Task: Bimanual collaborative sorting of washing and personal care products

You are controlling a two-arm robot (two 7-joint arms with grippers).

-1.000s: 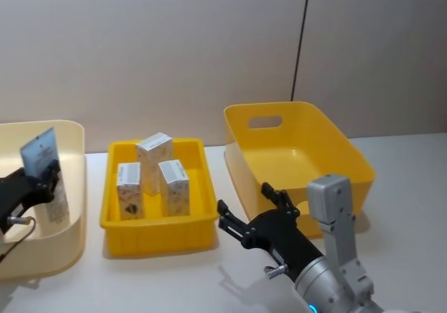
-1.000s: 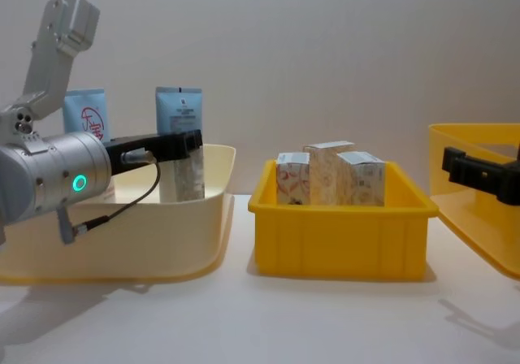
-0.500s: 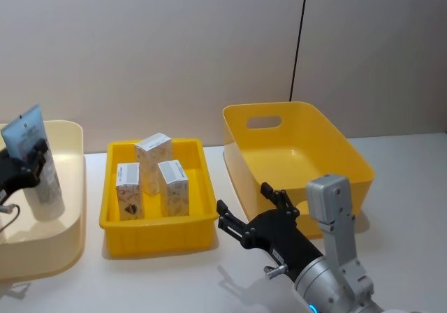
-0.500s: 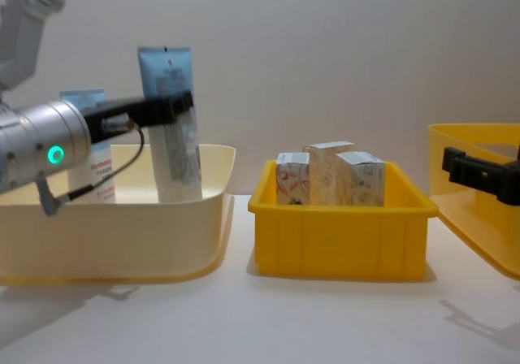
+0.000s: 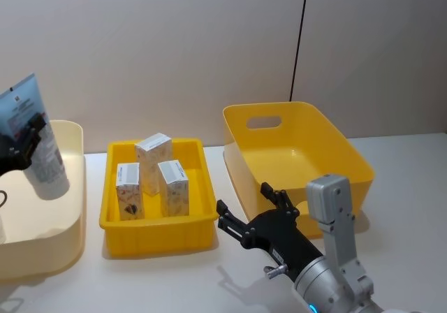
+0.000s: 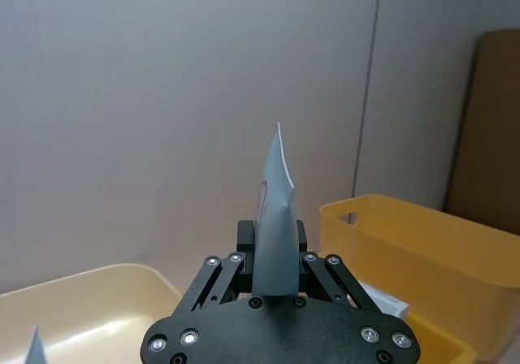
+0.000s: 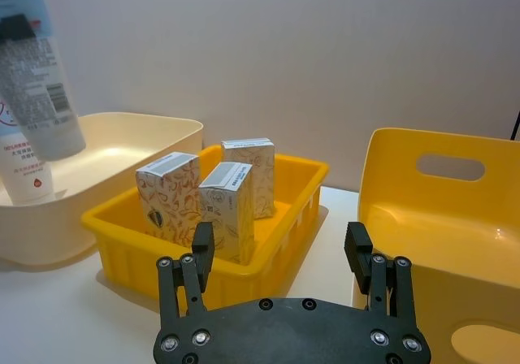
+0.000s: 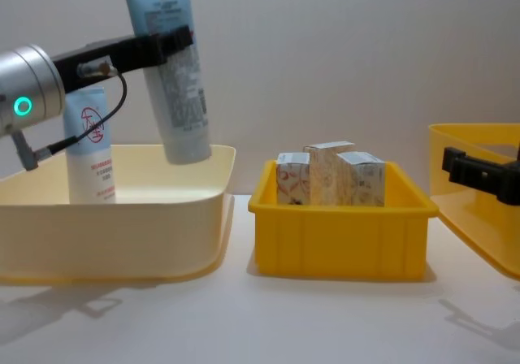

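My left gripper [image 8: 166,43] is shut on a light-blue squeeze tube [image 8: 176,80] and holds it tilted in the air above the cream bin [image 8: 122,218]. The left wrist view shows this tube [image 6: 273,210] edge-on between the fingers. A second tube with a red round logo [image 8: 89,149] stands upright inside that bin. Three beige-orange patterned cartons [image 5: 154,156] stand in the low yellow tray [image 5: 157,233]. In front of the tray and the deep bin, my right gripper [image 5: 246,200] hovers open, holding nothing.
A deep yellow bin [image 5: 293,135] with a handle slot stands to the right of the tray. The cream bin [image 5: 70,194] is at the far left. A bare white tabletop [image 8: 260,315] runs along the front, and a plain wall stands behind.
My left gripper has lifted the light-blue tube up out of the cream bin, and the tube now tilts. The right arm has not moved.
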